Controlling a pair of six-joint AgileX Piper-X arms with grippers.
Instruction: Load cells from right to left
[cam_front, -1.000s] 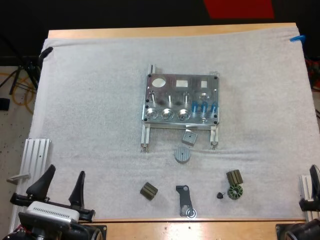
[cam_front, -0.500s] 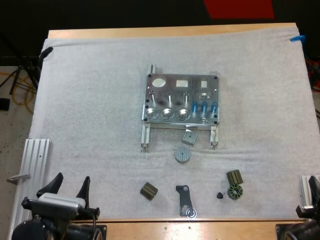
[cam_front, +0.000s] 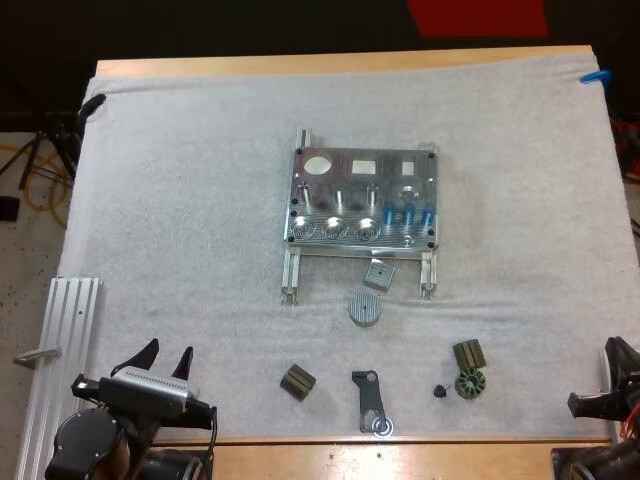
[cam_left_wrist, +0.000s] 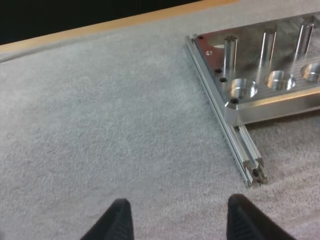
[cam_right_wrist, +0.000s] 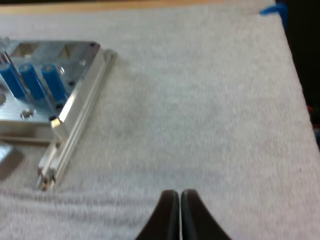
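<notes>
Blue cylindrical cells (cam_front: 408, 212) (three) stand at the right end of the machined aluminium fixture (cam_front: 362, 190), round pockets (cam_front: 335, 229) beside them seemingly unfilled; the spread left claw (cam_left_wrist: 179, 200) and the closed, empty right claw (cam_right_wrist: 179, 196) sit well clear of it.

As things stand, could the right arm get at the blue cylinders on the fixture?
Probably yes: only bare mat lies between the right pincer and the blue cylinders at the right end of the fixture. It is shut and must open first.
</notes>
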